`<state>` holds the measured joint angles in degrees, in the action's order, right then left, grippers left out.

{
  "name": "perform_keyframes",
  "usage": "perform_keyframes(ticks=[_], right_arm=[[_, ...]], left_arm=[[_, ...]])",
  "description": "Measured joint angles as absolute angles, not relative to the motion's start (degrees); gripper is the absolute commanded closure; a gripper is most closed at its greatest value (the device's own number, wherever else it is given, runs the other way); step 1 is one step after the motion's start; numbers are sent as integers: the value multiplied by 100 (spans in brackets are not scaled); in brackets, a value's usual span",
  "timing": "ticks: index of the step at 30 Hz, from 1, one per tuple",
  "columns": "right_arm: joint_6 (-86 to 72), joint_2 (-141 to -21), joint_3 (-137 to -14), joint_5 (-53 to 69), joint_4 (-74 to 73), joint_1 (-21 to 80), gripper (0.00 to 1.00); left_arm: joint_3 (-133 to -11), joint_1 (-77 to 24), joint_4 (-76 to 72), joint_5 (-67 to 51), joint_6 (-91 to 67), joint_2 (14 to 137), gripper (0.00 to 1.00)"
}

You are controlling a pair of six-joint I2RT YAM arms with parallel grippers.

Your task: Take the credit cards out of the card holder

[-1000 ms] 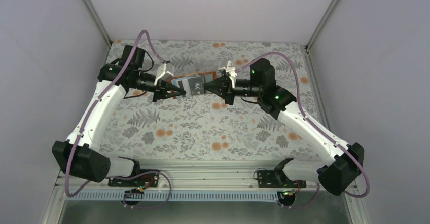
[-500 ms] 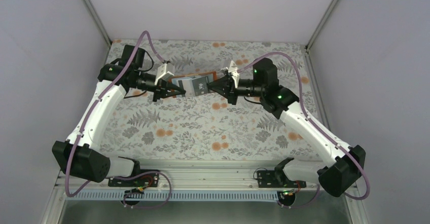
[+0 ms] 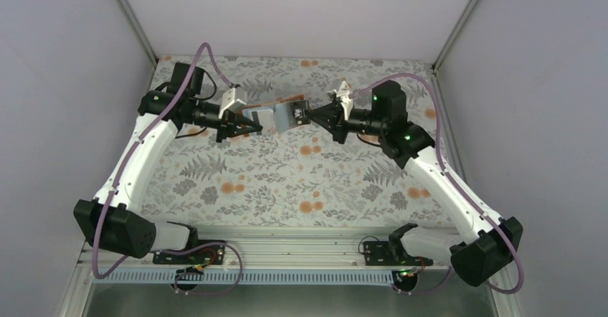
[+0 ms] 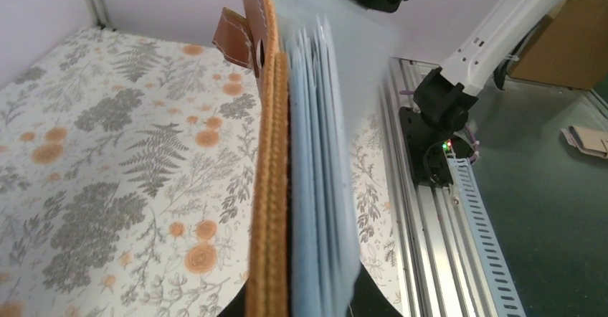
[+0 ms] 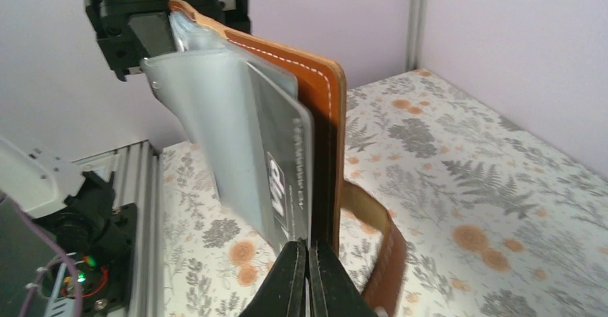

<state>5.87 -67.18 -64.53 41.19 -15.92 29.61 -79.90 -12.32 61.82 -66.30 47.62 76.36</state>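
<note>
One black card [image 5: 283,181] in right jaws, holder [image 5: 324,116] in left jaws.

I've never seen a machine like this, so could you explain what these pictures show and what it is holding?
These are two white robot arms, the left arm and the right arm, bolted at the near edge of a table covered with a flowered cloth. One picture looks down from above. The other two come from a small camera on each wrist. Held up between the arms, above the cloth, is a brown leather card holder. The left jaws are shut on one end of it. The right jaws pinch a grey card with white marks, which sticks out of the other end.
</note>
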Motion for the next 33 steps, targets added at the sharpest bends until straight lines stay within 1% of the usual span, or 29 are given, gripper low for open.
perform_keyframes(ticks=[4,9,15,18,24,29,33], right_arm=[[558,-6600,-6394,3918,-1616,2724,96],[342,-6624,-6396,3573,-1704,2226,96],[-379,-7196,-6399,3496,-1835,1426,96],[-1127,-7542,-6173,3516,-1538,1026,96],[-3350,-7568,-4648,3177,-360,637,96],[-5107,-7481,-3981,2462,469,635,96],[-6842,-7048,-3085,1702,1090,637,96]], left_arm=[[-7883,-1114,5822,-6381,4296,7609,98],[-7660,-878,5140,-5708,3459,7601,98],[-7526,-631,4536,-5006,2762,7601,98],[-7505,-576,4405,-4858,2600,7599,98],[-7485,-563,4250,-4821,2462,7579,98],[-7465,-563,4209,-4825,2438,7577,98],[-7465,-563,4206,-4827,2436,7575,98]])
